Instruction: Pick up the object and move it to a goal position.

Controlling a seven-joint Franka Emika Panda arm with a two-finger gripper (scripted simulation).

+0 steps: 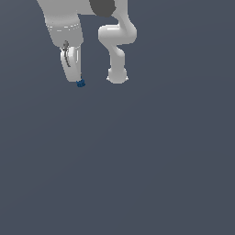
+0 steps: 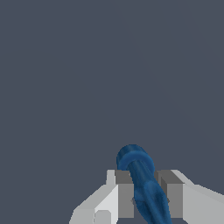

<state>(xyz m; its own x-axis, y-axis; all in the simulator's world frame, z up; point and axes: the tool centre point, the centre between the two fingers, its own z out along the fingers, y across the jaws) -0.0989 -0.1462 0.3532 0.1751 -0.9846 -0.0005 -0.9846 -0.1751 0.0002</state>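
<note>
fingers (image 2: 131, 197) clamp the dark blue object (image 2: 142, 183) between them, its end poking out past the tips.

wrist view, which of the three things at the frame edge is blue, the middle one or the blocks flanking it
The middle one: the blue object is rounded and sticks out past the two grey pads clamping it.

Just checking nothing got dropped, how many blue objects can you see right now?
1. The small dark blue rounded object sits clamped between the white gripper fingers; in the exterior view it shows at the fingertips. None other is visible.
</note>
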